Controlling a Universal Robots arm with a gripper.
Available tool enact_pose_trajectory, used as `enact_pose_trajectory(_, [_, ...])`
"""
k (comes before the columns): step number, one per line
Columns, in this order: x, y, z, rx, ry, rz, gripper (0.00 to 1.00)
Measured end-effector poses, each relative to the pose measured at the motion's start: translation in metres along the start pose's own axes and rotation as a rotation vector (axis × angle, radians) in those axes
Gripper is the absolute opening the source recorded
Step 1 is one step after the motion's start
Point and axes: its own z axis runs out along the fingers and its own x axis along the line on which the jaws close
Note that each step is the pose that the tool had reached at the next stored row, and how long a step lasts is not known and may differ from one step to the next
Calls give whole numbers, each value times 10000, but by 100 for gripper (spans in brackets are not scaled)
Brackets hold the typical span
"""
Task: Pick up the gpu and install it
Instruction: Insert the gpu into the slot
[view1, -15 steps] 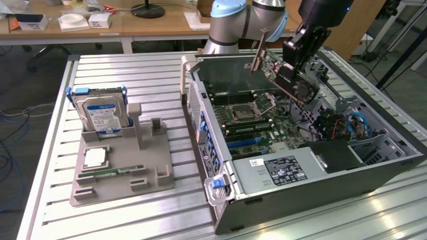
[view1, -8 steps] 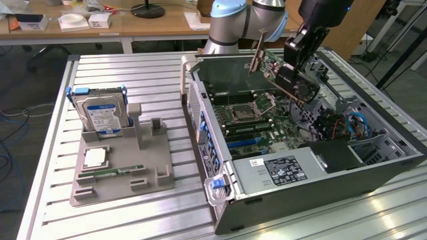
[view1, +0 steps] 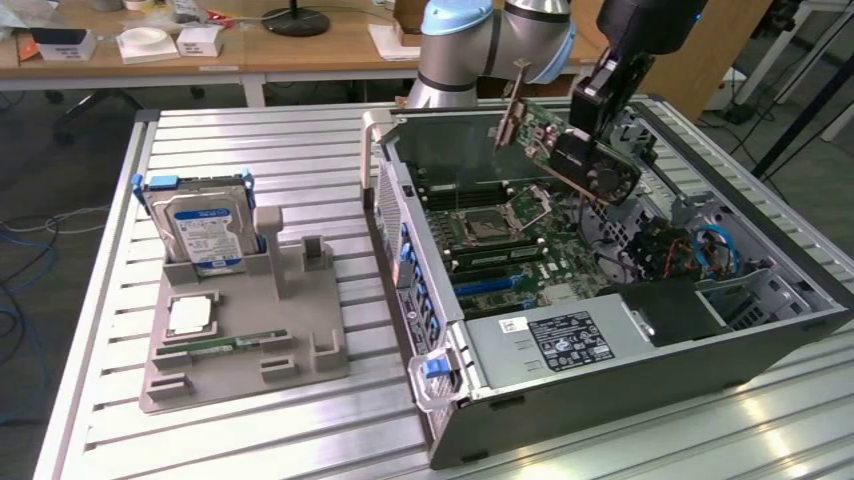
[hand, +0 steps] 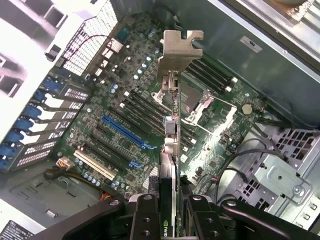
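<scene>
We see the gripper (hand: 172, 207) clamped on the gpu (hand: 173, 145), with the motherboard (hand: 120, 120) beneath it. The card looks light, stiff and fragile, best gripped across its faces.

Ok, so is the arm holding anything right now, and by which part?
Yes. The gripper is clamped on the gpu, gripping its two faces at the cooler part, away from the silver bracket. The card hangs over the open computer case.

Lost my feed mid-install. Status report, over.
End effector shut on gpu. Held tilted above open case, not slotted. Blue motherboard slot unoccupied.
</scene>
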Motion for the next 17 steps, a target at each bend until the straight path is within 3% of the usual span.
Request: enact_pose_trajectory(17, [0,0,0,-31,79,-1855,26])
